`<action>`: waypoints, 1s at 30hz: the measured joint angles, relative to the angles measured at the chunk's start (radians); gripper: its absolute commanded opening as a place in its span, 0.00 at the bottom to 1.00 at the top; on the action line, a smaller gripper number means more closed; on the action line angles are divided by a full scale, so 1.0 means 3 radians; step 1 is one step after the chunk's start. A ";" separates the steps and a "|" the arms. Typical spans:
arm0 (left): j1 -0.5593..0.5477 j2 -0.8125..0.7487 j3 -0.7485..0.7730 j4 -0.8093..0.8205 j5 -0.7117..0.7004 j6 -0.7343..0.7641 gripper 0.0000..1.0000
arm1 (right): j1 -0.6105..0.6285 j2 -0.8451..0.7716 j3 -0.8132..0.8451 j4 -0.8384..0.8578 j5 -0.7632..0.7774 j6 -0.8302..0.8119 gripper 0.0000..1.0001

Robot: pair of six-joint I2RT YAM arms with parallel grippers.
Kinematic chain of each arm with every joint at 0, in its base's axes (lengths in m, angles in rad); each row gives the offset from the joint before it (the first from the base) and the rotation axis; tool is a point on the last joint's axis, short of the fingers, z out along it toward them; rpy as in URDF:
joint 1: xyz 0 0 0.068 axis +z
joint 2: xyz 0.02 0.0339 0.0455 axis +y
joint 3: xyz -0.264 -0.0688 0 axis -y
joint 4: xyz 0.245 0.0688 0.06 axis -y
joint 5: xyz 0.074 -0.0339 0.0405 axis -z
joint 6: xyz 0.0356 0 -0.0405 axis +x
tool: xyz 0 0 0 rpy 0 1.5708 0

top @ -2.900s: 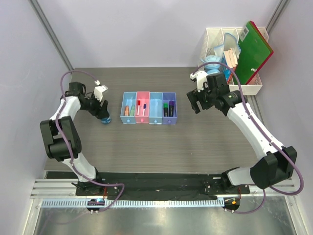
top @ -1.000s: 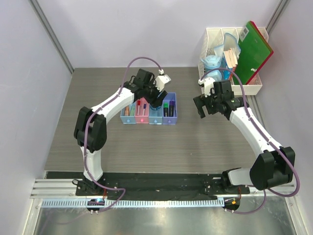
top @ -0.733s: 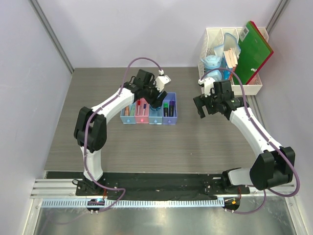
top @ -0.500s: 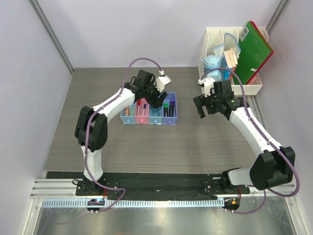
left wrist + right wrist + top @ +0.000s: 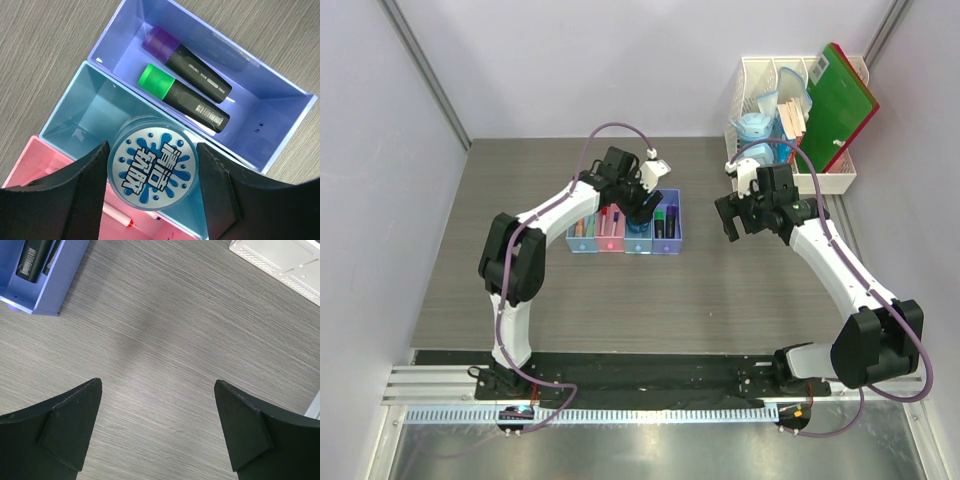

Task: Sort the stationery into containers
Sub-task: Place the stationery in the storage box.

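Top view, row of bins [image 5: 624, 250]: four small joined bins on the grey table [image 5: 620, 310], coloured light blue, pink, light blue and purple from left to right.
Top view, left gripper [image 5: 642, 210]: above the third bin of the row; its grip cannot be made out from here.
Top view, right gripper [image 5: 725, 222]: in the air to the right of the row, well apart from it.
Top view, sorted items: two markers [image 5: 665, 221] lie in the purple bin, a pen [image 5: 605, 217] with a red end in the pink bin, and short orange and green pieces [image 5: 583, 226] in the leftmost bin.
Top view, white rack [image 5: 820, 183]: right of the row and behind it, holding a green folder [image 5: 842, 95].
Left wrist view, tape roll [image 5: 152, 167]: round and blue with a splash label, above the light-blue bin [image 5: 75, 117] beside the purple bin [image 5: 282, 145].
Left wrist view, left gripper [image 5: 151, 152]: clamped on the tape roll, one finger [image 5: 75, 195] against each side.
Left wrist view, markers [image 5: 190, 97]: one purple-ended and one green-ended, side by side in the purple bin.
Right wrist view, right gripper [image 5: 157, 385]: fingers [image 5: 60, 425] spread wide with nothing between them, above bare table.
Right wrist view, purple bin [image 5: 50, 290]: its corner shows at upper left with a marker inside.
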 measured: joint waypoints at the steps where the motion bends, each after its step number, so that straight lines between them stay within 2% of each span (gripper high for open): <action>1: 0.0000 0.0001 0.0000 0.0004 -0.0004 0.0000 0.61 | 0.0000 0.0000 0.0000 0.0000 -0.0004 0.0001 1.00; 3: 0.0000 0.0013 0.0000 0.0011 -0.0004 0.0000 0.63 | 0.0000 0.0000 0.0000 0.0000 -0.0008 0.0001 1.00; 9: 0.0000 0.0024 0.0000 0.0024 -0.0027 -0.0001 0.79 | 0.0000 0.0000 0.0000 0.0000 -0.0036 0.0003 1.00; 12: 0.0000 0.0024 0.0005 0.0066 -0.0042 0.0008 0.91 | 0.0000 0.0000 0.0000 0.0000 -0.0046 0.0003 1.00; 24: 0.0000 -0.0053 0.0046 0.0080 -0.0237 -0.0031 0.97 | 0.0000 0.0000 0.0000 -0.0005 -0.0123 0.0003 1.00; 27: 0.0018 -0.0285 0.0011 0.0050 -0.0388 -0.0107 1.00 | 0.0000 -0.0003 0.0001 -0.0031 -0.0237 0.0001 1.00; 30: 0.0085 -0.0781 -0.0221 0.0137 -0.0524 -0.0219 1.00 | 0.0000 -0.0051 0.0001 -0.0075 -0.0402 0.0001 1.00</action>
